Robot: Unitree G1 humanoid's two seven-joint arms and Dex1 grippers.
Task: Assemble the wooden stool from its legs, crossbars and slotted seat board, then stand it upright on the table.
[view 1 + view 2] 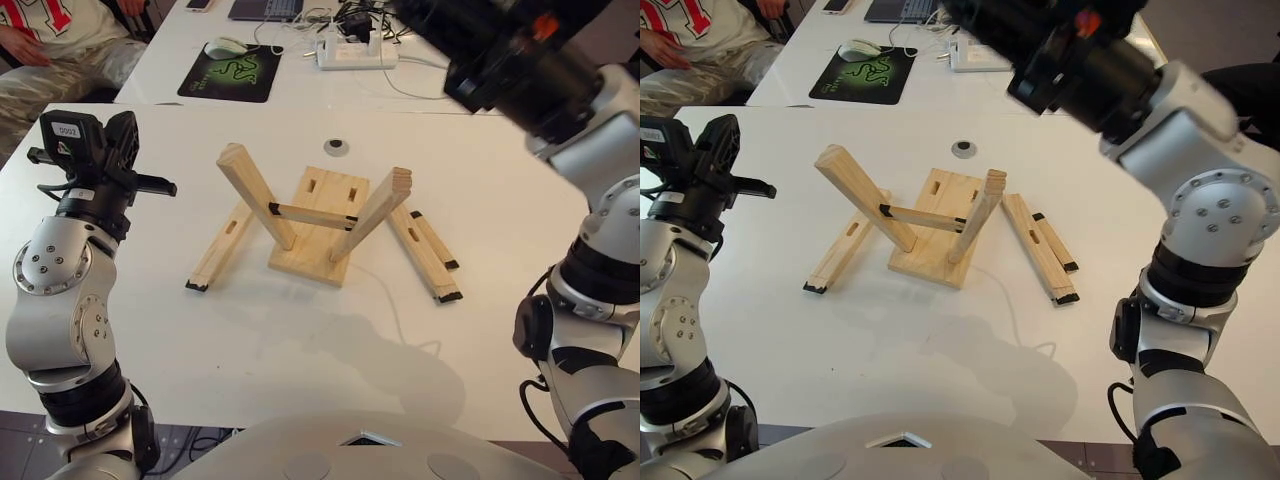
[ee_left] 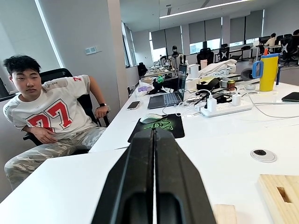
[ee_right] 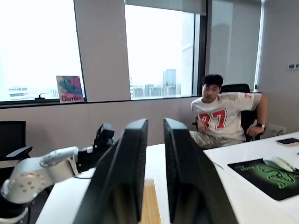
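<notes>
Seemingly parked for clearance, the left tool (image 2: 153, 140) was pressed together and the right tool (image 3: 155, 130) nearly shut, both empty, with the half-built stool (image 1: 310, 214) below and between them on the worktop (image 1: 300, 340).

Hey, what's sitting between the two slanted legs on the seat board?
A crossbar joins the left leg to the right leg above the seat board; both eye views show it.

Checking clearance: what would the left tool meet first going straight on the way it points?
Nothing close: the left tool points over the white table toward the black mouse mat with green pattern on the next desk; depth unclear.
</notes>
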